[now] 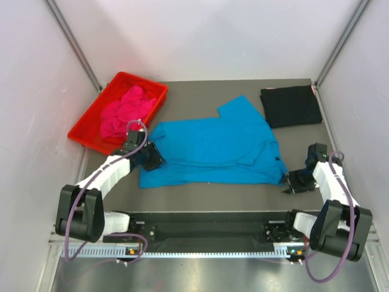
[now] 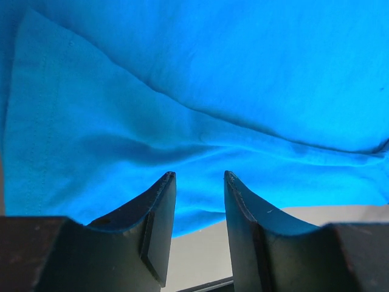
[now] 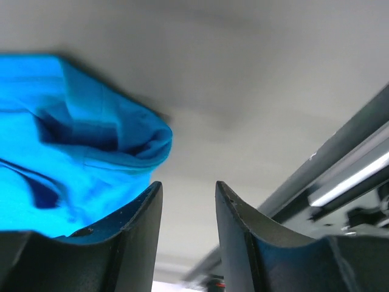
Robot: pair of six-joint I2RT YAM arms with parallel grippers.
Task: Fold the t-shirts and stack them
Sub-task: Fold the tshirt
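Note:
A turquoise-blue t-shirt [image 1: 213, 149] lies partly folded across the middle of the table. A black t-shirt [image 1: 290, 106] lies folded flat at the back right. A magenta-pink t-shirt [image 1: 126, 111] is bunched in the red tray [image 1: 90, 135]. My left gripper [image 1: 153, 156] hovers at the blue shirt's left edge, open, with blue cloth [image 2: 200, 91] filling its wrist view and nothing between the fingers. My right gripper [image 1: 290, 182] stands open just off the shirt's front right corner [image 3: 85, 146], holding nothing.
The red tray sits at the back left against the white wall. A black rail [image 1: 206, 220] runs along the table's near edge between the arm bases. White enclosure walls stand on both sides.

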